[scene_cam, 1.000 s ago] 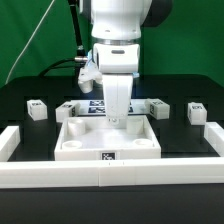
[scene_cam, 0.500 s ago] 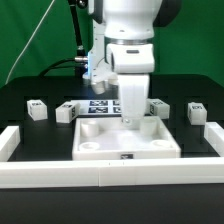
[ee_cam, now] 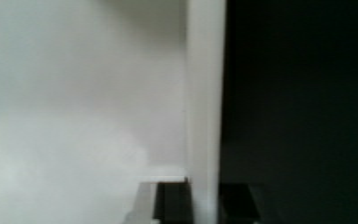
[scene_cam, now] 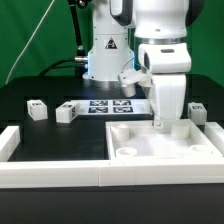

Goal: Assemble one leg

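Observation:
My gripper [scene_cam: 160,123] is shut on the far rim of the large white square tray piece [scene_cam: 190,150], which lies flat on the black table at the exterior view's right. In the wrist view the rim [ee_cam: 206,100] runs as a thin white wall between my two dark fingers [ee_cam: 172,205], with my gripper [ee_cam: 206,203] closed on it. Three legs, small white blocks with marker tags, stand untouched on the table: two at the left [scene_cam: 37,110] [scene_cam: 66,112] and one at the right [scene_cam: 197,110].
The marker board [scene_cam: 105,106] lies flat at the table's middle, behind the tray piece. A low white wall [scene_cam: 50,172] runs along the front edge, with side walls running back at the left [scene_cam: 9,142] and right [scene_cam: 214,132].
My gripper has moved to the exterior view's right, and the tray piece has slid with it from the middle to the right side. The leg blocks have not moved.

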Robot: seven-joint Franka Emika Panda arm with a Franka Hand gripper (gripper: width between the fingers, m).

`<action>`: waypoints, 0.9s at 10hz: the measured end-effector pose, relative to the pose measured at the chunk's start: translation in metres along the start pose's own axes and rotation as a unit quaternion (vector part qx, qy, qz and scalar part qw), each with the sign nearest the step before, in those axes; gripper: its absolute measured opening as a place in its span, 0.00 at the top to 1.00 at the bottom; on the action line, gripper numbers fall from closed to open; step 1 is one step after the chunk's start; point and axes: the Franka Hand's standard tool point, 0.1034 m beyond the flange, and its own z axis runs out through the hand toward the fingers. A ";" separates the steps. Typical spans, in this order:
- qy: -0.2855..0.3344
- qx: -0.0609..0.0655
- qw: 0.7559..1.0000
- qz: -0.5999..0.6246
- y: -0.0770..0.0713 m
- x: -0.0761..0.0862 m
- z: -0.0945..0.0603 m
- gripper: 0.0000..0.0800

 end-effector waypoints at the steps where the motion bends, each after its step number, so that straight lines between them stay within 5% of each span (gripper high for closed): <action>1: -0.001 0.004 1.000 0.002 0.000 0.008 0.001 0.93; 6: -0.002 0.007 1.000 0.005 0.000 0.012 0.001 0.92; 7: -0.002 0.007 1.000 0.005 0.000 0.012 0.001 0.64; 9: -0.002 0.007 1.000 0.005 0.000 0.012 0.001 0.30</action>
